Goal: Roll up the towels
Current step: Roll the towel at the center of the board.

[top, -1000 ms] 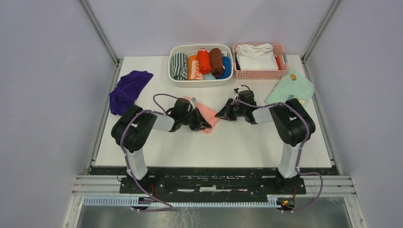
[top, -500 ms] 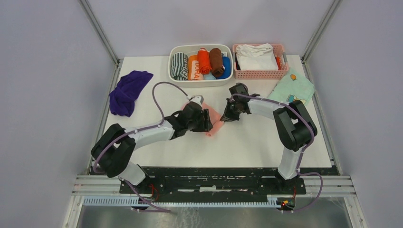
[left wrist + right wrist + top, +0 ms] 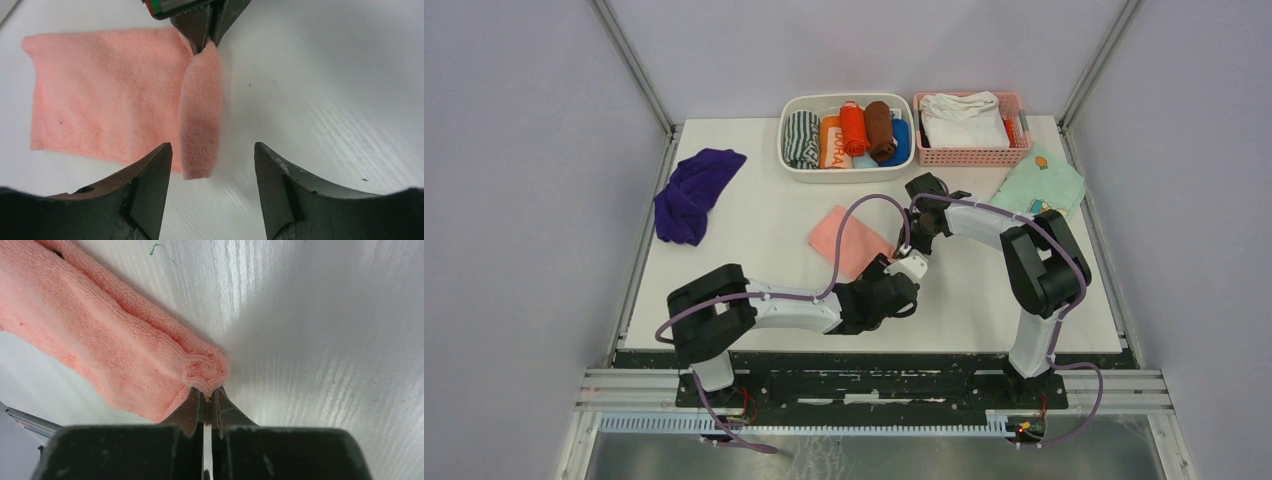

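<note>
The pink towel (image 3: 844,238) lies near the middle of the table (image 3: 754,180), its long way slanting from far left to near right, its rolled near-right end pinched tight by the right gripper (image 3: 206,395), the left gripper (image 3: 212,150) fingers wide apart beside it.

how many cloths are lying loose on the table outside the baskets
3: purple towel crumpled at far left; pink towel mid-table, one end pinched by the right gripper; mint-green printed cloth at far right.

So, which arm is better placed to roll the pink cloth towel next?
Right: the right gripper is shut on the rolled edge of the pink cloth towel; the left gripper is open, holding nothing.
</note>
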Motion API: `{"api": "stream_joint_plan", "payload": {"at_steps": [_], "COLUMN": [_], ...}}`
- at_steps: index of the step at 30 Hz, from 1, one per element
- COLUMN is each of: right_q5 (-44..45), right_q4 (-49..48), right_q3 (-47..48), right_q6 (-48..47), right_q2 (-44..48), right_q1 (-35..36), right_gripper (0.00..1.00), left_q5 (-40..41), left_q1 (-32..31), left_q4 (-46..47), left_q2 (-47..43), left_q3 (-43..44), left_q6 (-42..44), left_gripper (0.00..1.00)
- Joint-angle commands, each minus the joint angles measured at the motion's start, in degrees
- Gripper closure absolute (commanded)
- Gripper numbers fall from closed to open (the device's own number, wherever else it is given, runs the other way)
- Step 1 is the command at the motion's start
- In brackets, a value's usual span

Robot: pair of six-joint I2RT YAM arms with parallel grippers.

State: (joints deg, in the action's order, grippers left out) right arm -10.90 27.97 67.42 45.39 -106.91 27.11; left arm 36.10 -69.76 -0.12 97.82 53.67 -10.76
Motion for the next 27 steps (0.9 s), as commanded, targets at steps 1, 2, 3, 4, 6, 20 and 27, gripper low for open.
{"api": "stream_joint_plan", "payload": {"at_steps": [1, 2, 3, 4, 6, 20, 27], "right_q5": [0.34, 0.29, 0.11, 0.01, -0.27, -1.73, -1.94], "right_q4": [1.3, 1.23, 1.17, 1.13, 0.92, 0.27, 0.55], "right_q3": [2.09, 2.01, 1.98, 1.93, 1.89, 1.57, 1.61], "right_q6": [0.67, 0.69, 0.76, 0.77, 0.99, 1.39, 1.23], "right_q2": [-0.45, -0.55, -0.64, -0.74, -0.83, -0.94, -0.99], "right_q1": [0.03, -0.02, 0.07, 0.04, 0.0, 0.03, -0.03], "right_gripper": [1.0, 1.0, 1.0, 1.0, 1.0, 1.0, 1.0], "left_q5": [7.8, 8.14, 8.41, 8.41, 8.55, 11.63, 14.87], "left_q1": [-0.91, -1.27, -1.48, -1.59, -1.85, -3.36, -3.1], "left_q4": [4.89, 5.13, 5.21, 5.15, 4.85, -3.28, -9.16], "left_q2": [2.47, 3.07, 3.83, 4.66, 6.26, 15.29, 17.54], "left_q3": [2.61, 2.85, 3.19, 3.62, 4.24, 10.31, 11.98], "left_q6": [9.48, 10.18, 10.72, 11.28, 12.01, 11.47, 8.04], "left_gripper": [0.32, 0.32, 0.32, 0.33, 0.33, 0.38, 0.38]}}
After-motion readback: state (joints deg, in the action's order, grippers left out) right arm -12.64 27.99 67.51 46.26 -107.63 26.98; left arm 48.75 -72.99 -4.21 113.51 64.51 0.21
